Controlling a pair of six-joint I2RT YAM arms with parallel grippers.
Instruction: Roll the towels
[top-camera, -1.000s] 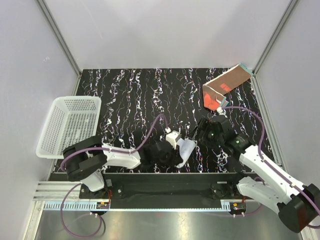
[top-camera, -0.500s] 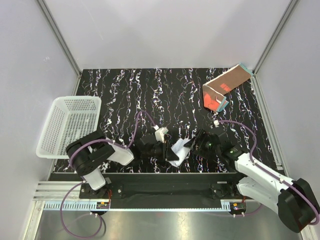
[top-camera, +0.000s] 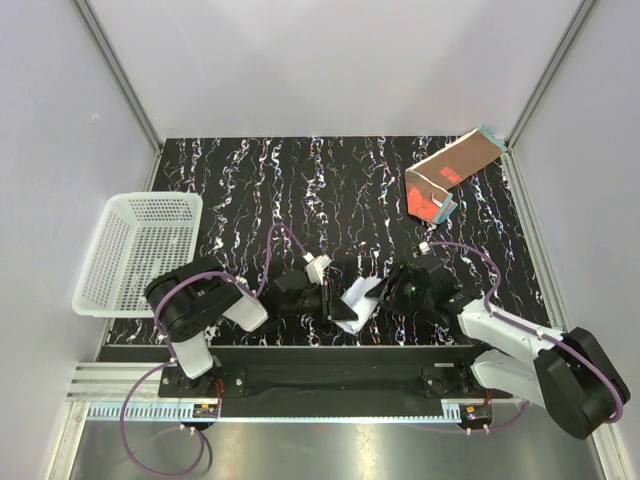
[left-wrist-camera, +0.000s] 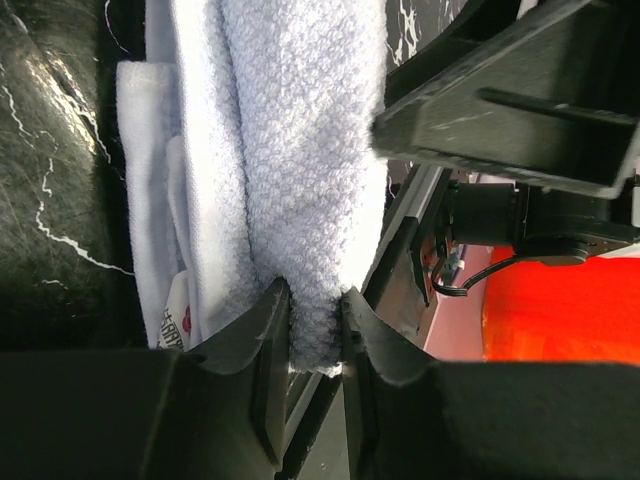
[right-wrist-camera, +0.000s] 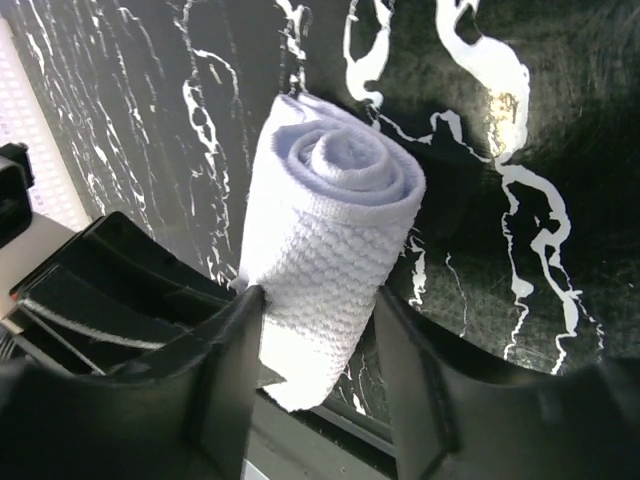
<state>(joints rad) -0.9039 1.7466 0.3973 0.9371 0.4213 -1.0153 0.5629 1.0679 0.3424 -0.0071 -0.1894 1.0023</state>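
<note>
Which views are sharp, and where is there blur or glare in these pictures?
Top external view: even light, sharp, the white towel small and bright. Left wrist view: towel weave sharp, left pincer dark and blurred, a sheen on the table, the orange area at the right edge out of focus. Right wrist view: the roll crisp, right pincer dark and a little soft.

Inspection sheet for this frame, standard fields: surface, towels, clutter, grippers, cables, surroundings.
Surface: black marbled table, no spills seen.
Job's things: white towel rolled, near the front edge.
Clutter: white basket at the left edge; brown cardboard box lying open at the far right corner.
Grippers: left gripper pinches the white towel's end; right gripper straddles the roll, fingers against both sides.
Cables: purple cables loop over both arms.
Surroundings: plain white walls, metal frame.
</note>
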